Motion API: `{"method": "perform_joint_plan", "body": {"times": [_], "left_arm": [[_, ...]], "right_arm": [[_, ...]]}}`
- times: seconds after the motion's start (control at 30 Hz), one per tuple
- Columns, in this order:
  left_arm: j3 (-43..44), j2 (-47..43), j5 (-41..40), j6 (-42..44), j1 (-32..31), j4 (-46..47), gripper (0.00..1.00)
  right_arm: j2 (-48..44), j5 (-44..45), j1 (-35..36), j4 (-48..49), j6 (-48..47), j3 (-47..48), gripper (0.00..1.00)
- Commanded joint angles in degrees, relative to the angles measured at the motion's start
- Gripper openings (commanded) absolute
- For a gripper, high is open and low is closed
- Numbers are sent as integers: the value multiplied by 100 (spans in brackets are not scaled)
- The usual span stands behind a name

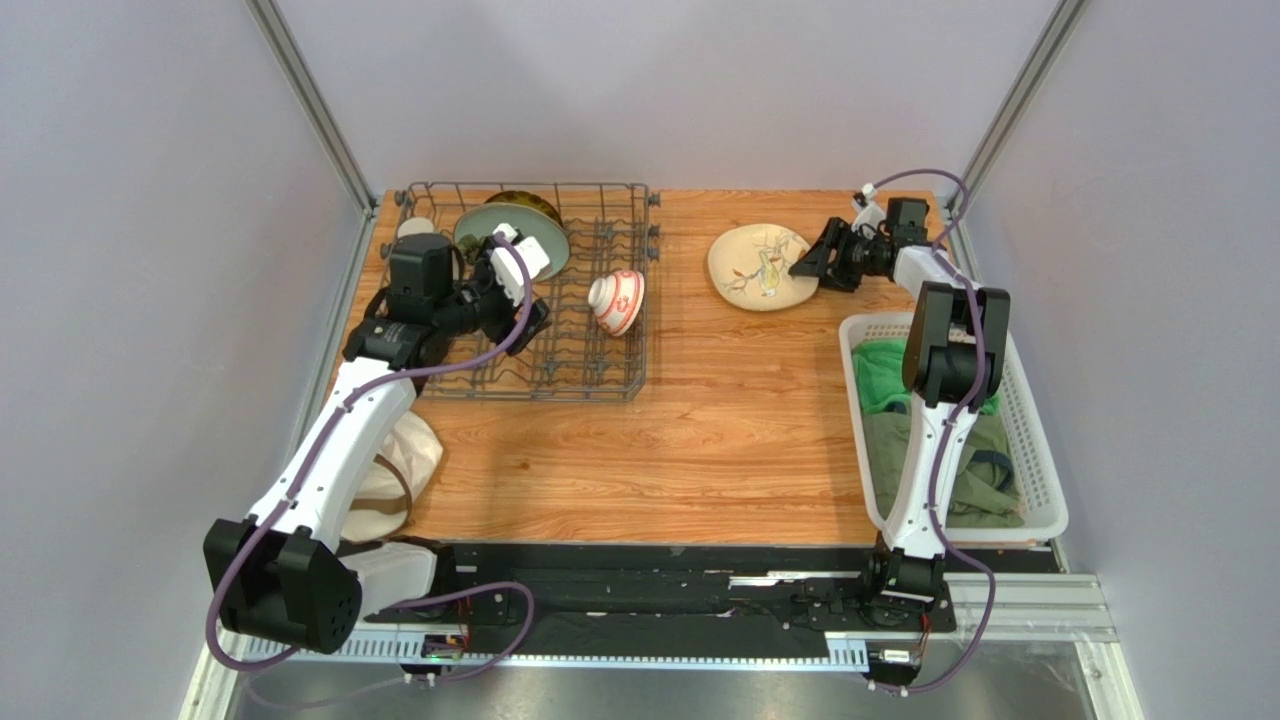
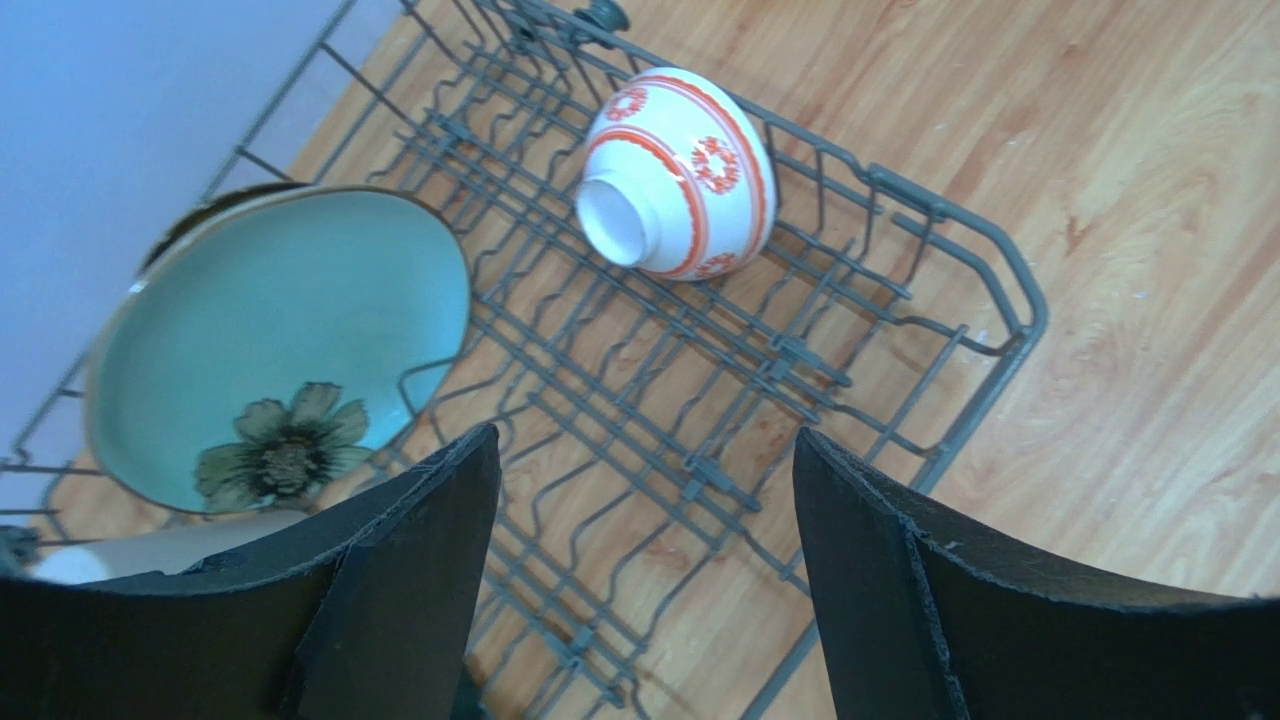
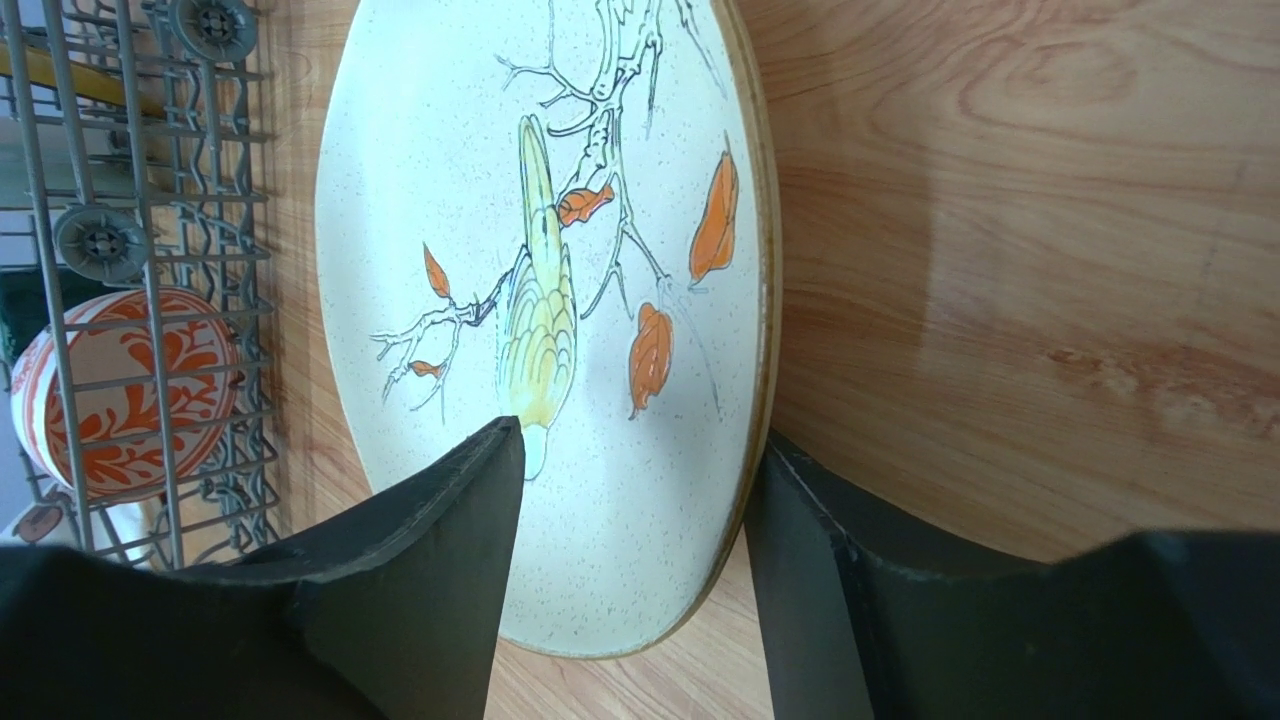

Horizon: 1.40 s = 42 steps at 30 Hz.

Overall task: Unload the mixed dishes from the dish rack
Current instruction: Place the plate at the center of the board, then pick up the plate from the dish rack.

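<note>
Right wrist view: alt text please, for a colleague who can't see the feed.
A cream plate painted with a yellow bird on a branch with orange leaves lies on the wooden table, with the open right gripper straddling its near rim. At the left edge, the grey dish rack holds a red-and-white bowl.

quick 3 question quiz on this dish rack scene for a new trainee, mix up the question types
1. True or false: the cream plate lies on the table, outside the dish rack.
2. How does the small red-and-white bowl sit in the dish rack? A: upright on its foot. B: tipped on its side. C: stacked inside a mug.
3. Which gripper has its fingers on either side of the cream plate's rim?

Key
1. True.
2. B.
3. The right gripper, its jaws apart.
</note>
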Motion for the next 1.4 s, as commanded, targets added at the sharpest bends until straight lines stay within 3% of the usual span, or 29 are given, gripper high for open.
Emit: {"method": "perform_joint_plan", "body": {"times": [0.0, 0.23, 0.57, 0.83, 0.9, 0.97, 1.1, 1.13, 1.17, 1.2, 1.37], "left_arm": [[433, 70, -347, 562, -25, -147, 80], [723, 210, -654, 851, -25, -270, 80], [1461, 887, -1542, 2372, -16, -394, 86], [1988, 1598, -1032, 3821, 186, -779, 88], [2303, 1896, -1059, 3893, 212, -964, 89], [2524, 2108, -1103, 3928, 238, -1121, 98], [3095, 2696, -1138, 4068, 247, -1289, 99], [3157, 2785, -1182, 4156, 247, -1290, 99], [3210, 2864, -1191, 4209, 247, -1272, 99], [3298, 3022, -1199, 4235, 247, -1255, 99], [3658, 3471, -1252, 4455, 247, -1210, 99]], "right_arm": [[-571, 226, -83, -118, -383, 133, 59], [-764, 209, -109, -259, -488, 45, 60], [-1643, 332, -100, -163, -831, -719, 61], [-2801, 587, -109, -13, -1253, -1449, 61], [-3005, 578, -100, -83, -1297, -1651, 61], [-3356, 596, -100, -92, -1587, -1835, 61], [-3919, 683, -83, -198, -1894, -2301, 63], [-4050, 736, -74, -206, -1947, -2380, 64], [-4269, 797, -74, -198, -2052, -2460, 77], [-4393, 928, -56, -198, -2105, -2547, 99], [-5026, 1149, -48, -189, -2527, -3048, 99]]}}
